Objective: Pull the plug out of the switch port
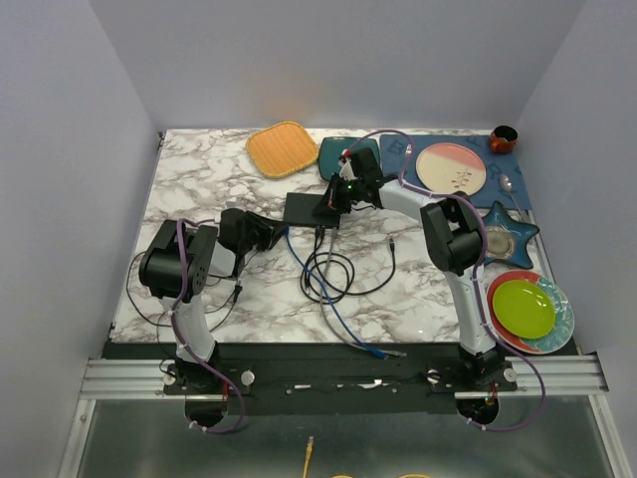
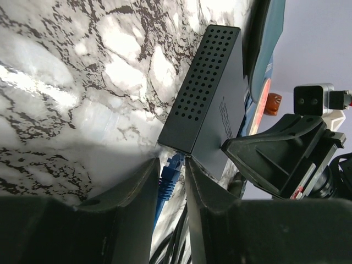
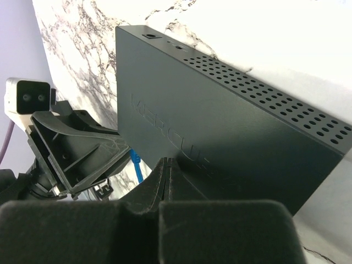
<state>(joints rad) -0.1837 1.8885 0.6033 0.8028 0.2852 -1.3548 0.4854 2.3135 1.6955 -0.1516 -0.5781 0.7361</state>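
Switch (image 1: 302, 207) lies flat near the middle of the marble surface (image 1: 219, 179), just on the near side of a teal square plate (image 1: 333, 152) and between the two claws. It is a thin matte-black box with rows of vent holes along one side, seen in the left wrist view (image 2: 214, 99) and the right wrist view (image 3: 220, 126).

The blue plug (image 2: 169, 181) sits against the switch's near edge, close to its left corner, and looks seated in its port. The left claw (image 1: 271, 234) reaches in low from the left. In its own camera the left claw (image 2: 172, 165) is still closing, its two fingers (image 2: 137, 203) flanking the plug but not yet gripping it.

The right claw (image 1: 331, 202) comes over the switch's right end. In its wrist view the right claw (image 3: 168, 165) is fully closed, fingers pressed together with nothing between them, the tip resting on the switch's top face.

From the plug a blue cable (image 1: 333, 309) trails across the surface toward the near edge. Loops of black cable (image 1: 333, 271) lie just in front of the switch. An orange woven mat (image 1: 282, 148) sits at the far side, left of the teal plate
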